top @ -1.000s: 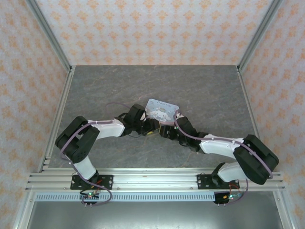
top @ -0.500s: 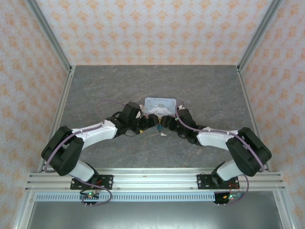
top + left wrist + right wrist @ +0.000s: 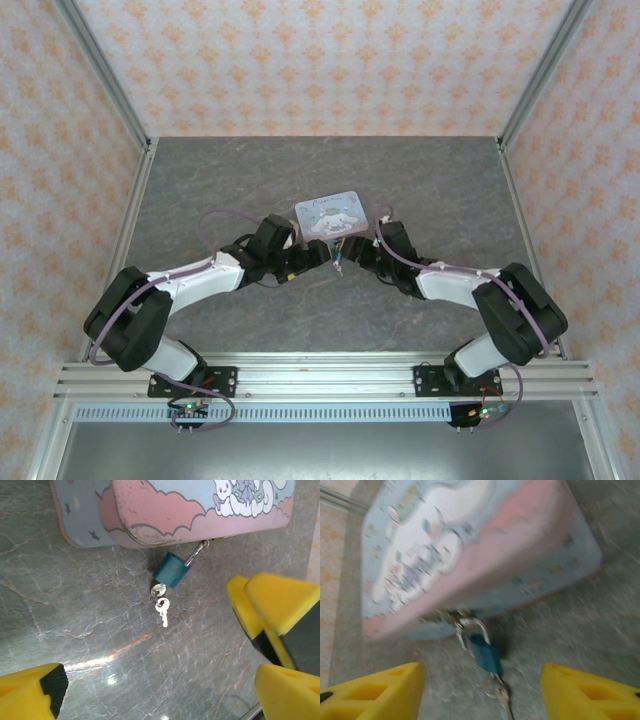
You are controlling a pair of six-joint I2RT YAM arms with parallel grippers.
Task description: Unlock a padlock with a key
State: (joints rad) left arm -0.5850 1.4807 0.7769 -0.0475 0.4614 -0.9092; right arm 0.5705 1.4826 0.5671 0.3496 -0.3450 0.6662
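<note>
The teal padlock (image 3: 172,570) hangs by its thin shackle (image 3: 472,629) from the clasp of the pink-and-blue cartoon box (image 3: 165,515) and rests on the table. A tiny silver key (image 3: 162,612) lies just below it on a small ring, and another key head sits against the padlock's bottom end. My left gripper (image 3: 165,692) is open wide, short of the key, holding nothing. My right gripper (image 3: 482,682) is open too, its yellow fingers (image 3: 375,692) either side of the padlock (image 3: 486,656) without touching it. From above, both grippers (image 3: 316,252) (image 3: 358,256) meet at the box's near edge.
The box (image 3: 328,213) lies flat, picture up, mid-table on the grey marbled top (image 3: 200,180). A yellow finger of the right gripper (image 3: 272,605) stands close to the right of the padlock. Metal frame posts and patterned walls bound the table.
My left gripper's jaws have opened wide. The box has shifted back and left and now lies flat. My right gripper has moved forward towards the box's near edge, and my left has risen.
</note>
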